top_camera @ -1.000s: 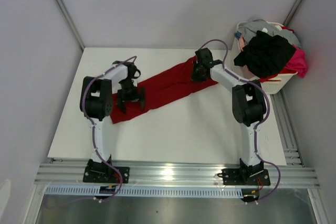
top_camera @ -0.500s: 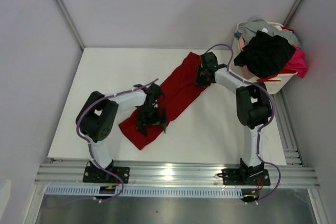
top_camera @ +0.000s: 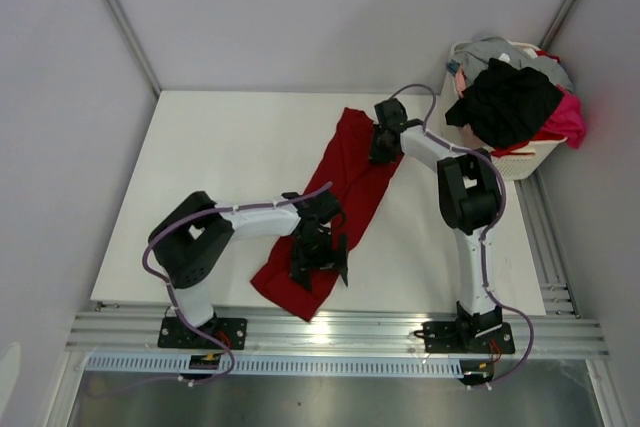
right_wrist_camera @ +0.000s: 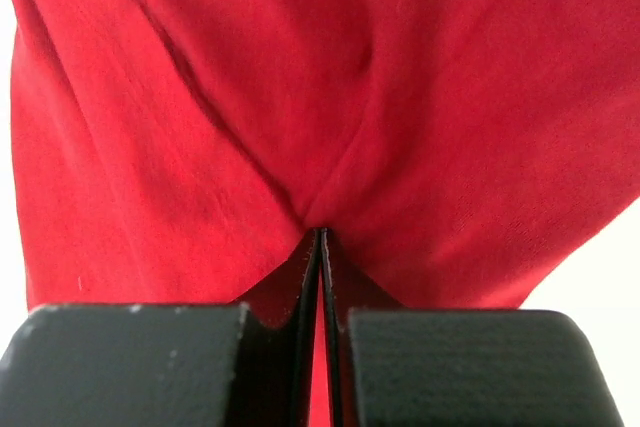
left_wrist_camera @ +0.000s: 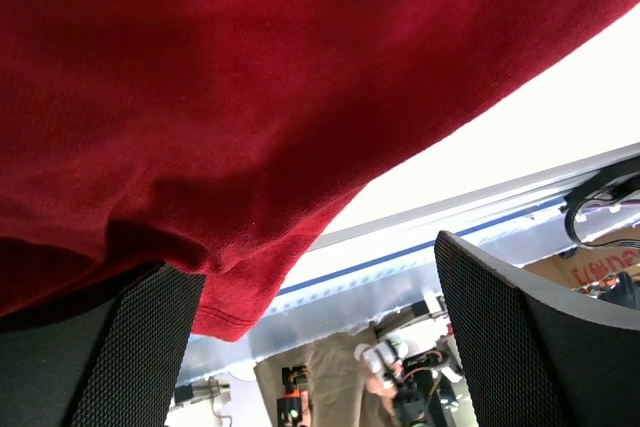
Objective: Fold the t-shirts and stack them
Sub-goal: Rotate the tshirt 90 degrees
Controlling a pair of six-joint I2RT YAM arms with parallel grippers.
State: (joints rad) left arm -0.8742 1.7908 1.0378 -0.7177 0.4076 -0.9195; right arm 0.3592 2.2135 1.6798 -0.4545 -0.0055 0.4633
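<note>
The right pincer point(top_camera: 383, 145) is clenched on a fold of the dark red t-shirt point(top_camera: 345, 182). The shirt stretches from its jaws diagonally across the table point(top_camera: 220, 147) to beneath the left pincer point(top_camera: 320, 263). The left pincer stands released, fingers wide apart, with cloth draped over one finger. To the right pincer's right, other t-shirts point(top_camera: 505, 102) are heaped in a basket point(top_camera: 520, 162).

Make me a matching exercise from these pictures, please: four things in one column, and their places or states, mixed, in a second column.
Things:
1. left gripper
2. right gripper
3. red t-shirt
4. basket

States:
A. heaped with clothes, far right
B. shut on the shirt's far end
C. stretched slantwise across the table
D. jaws wide open, at the shirt's near end

Pairs: 1-D, 2-B, 3-C, 4-A.
</note>
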